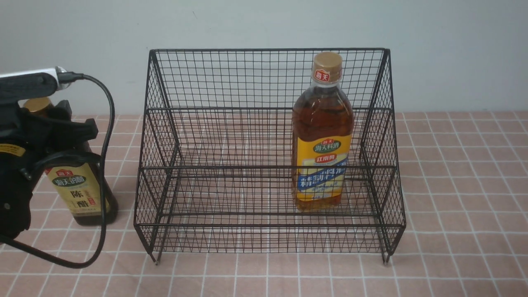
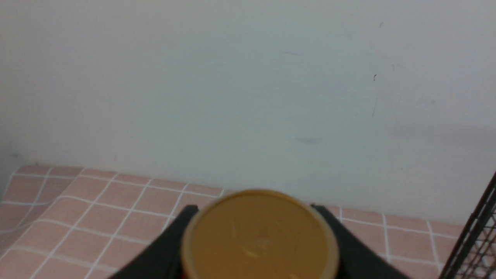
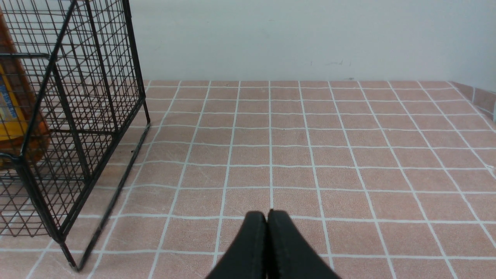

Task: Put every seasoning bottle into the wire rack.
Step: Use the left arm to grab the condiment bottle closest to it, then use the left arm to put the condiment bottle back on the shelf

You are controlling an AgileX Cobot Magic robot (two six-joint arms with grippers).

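Note:
The dark seasoning bottle (image 1: pixel 82 189), near-black liquid with a beige label, stands on the tiled table left of the wire rack (image 1: pixel 268 82). My left gripper (image 1: pixel 62 126) is closed around its neck and shoulder. In the left wrist view its gold cap (image 2: pixel 257 236) fills the space between the two black fingers (image 2: pixel 174 240). The amber bottle (image 1: pixel 322 136) with the yellow-and-blue label stands upright inside the rack at its right side, and also shows in the right wrist view (image 3: pixel 15 108). My right gripper (image 3: pixel 267 214) is shut and empty over the table right of the rack (image 3: pixel 77 116).
The pink tiled tablecloth (image 1: pixel 462 185) covers the table up to a pale wall behind. A black cable (image 1: pixel 105 136) loops from my left arm in front of the dark bottle. The rack's left half holds nothing.

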